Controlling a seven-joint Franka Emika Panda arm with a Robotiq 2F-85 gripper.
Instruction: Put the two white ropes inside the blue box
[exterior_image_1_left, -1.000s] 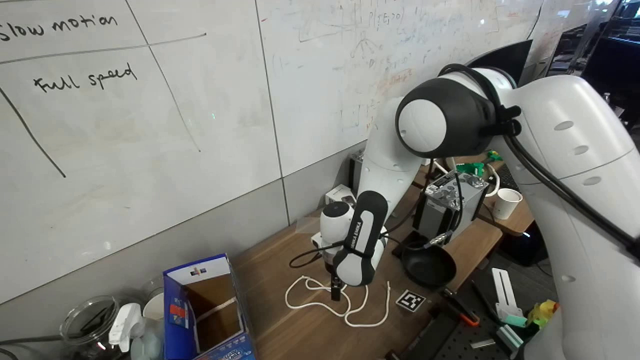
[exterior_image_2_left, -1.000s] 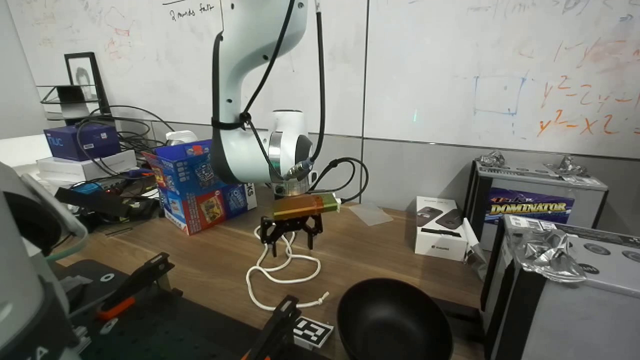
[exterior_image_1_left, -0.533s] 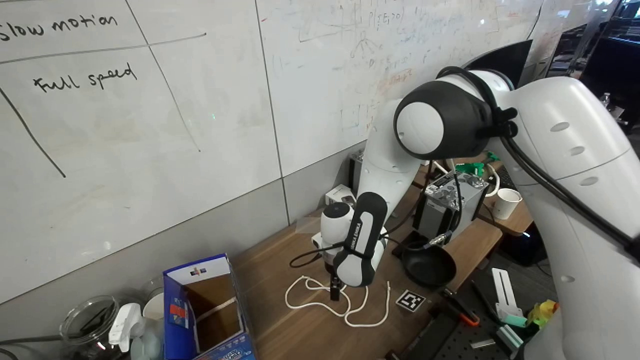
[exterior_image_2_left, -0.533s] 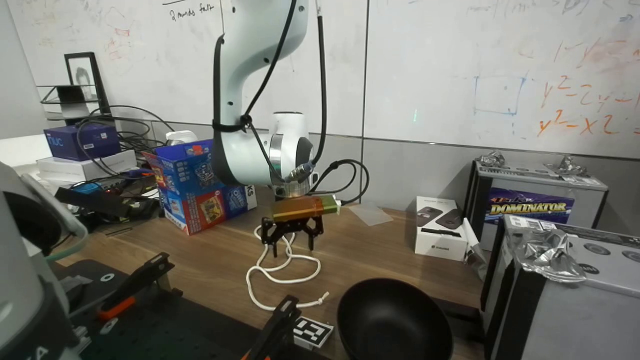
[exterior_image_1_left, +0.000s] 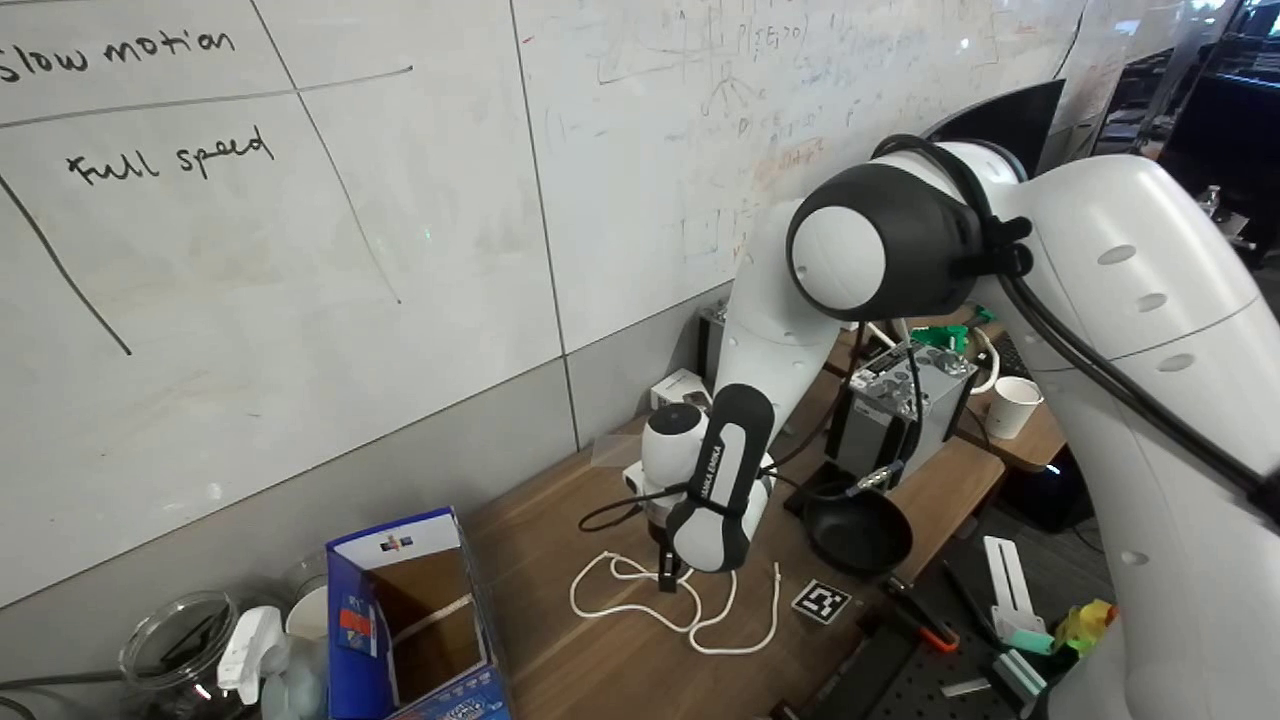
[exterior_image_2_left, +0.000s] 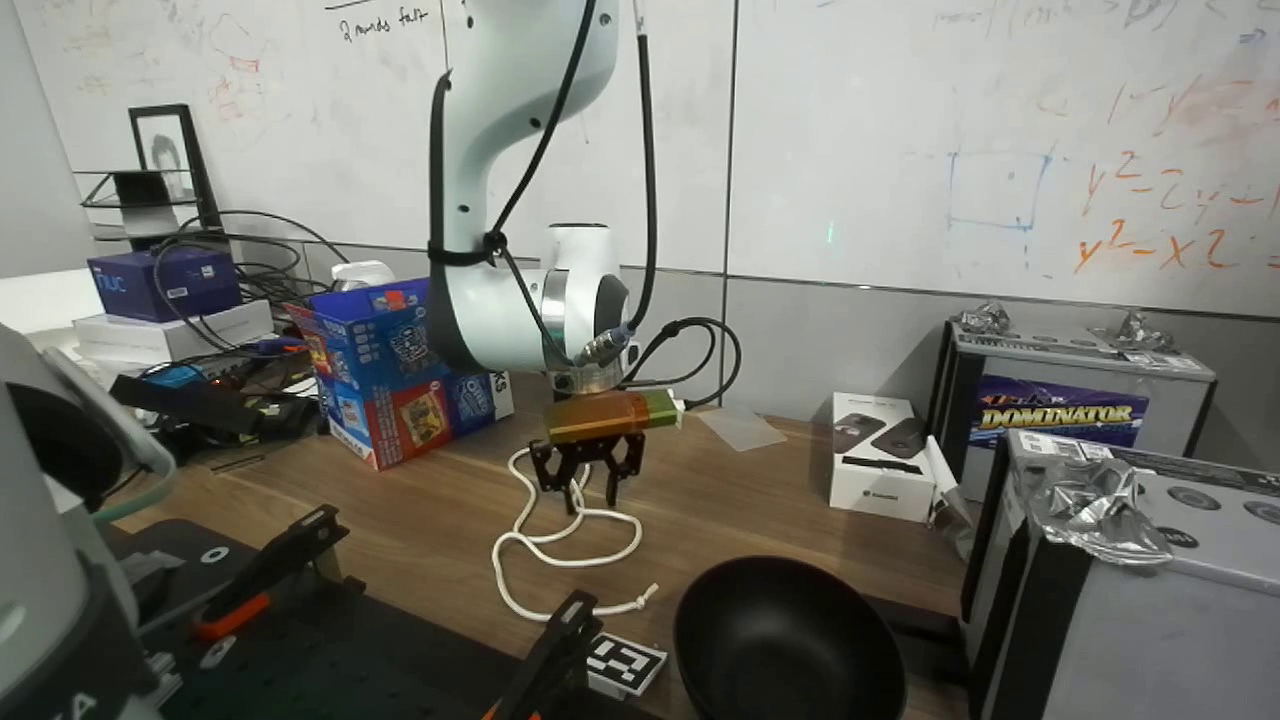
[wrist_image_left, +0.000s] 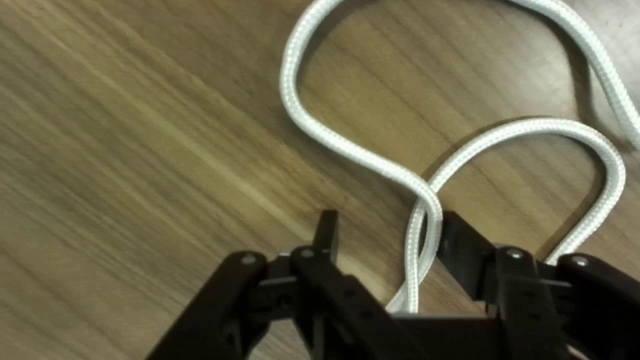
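Table (exterior_image_1_left: 560, 670) with blue box (exterior_image_1_left: 358, 670) and white rope (wrist_image_left: 360, 153)

The blue box stands open-topped at lower left of an exterior view; the white rope lies looped at lower center. In the wrist view, the jaws stand parted, the rope crossing itself between them.

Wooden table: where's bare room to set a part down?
Largest bare patch, it seems: wooden table between white rope, white phone box and black pan. Another: between the rope and the blue box.
Crowded: around the gripper, where rope loops lie, and the narrow gap between pan and marker tile.
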